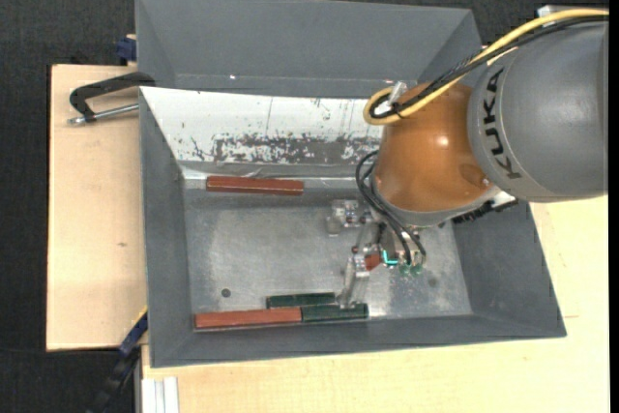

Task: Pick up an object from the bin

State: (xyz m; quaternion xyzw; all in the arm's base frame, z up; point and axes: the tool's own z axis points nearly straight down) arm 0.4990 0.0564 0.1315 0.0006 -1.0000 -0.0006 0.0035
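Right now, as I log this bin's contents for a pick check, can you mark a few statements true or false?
1. A red-brown bar lies along the far wall of the bin. True.
2. The green bar lies mid-floor. False: it lies by the near wall, beside a second red-brown bar.
3. The gripper is over the bin's left half. False: it is right of the middle, near the green bar's right end.
4. The two red-brown bars lie apart. True.
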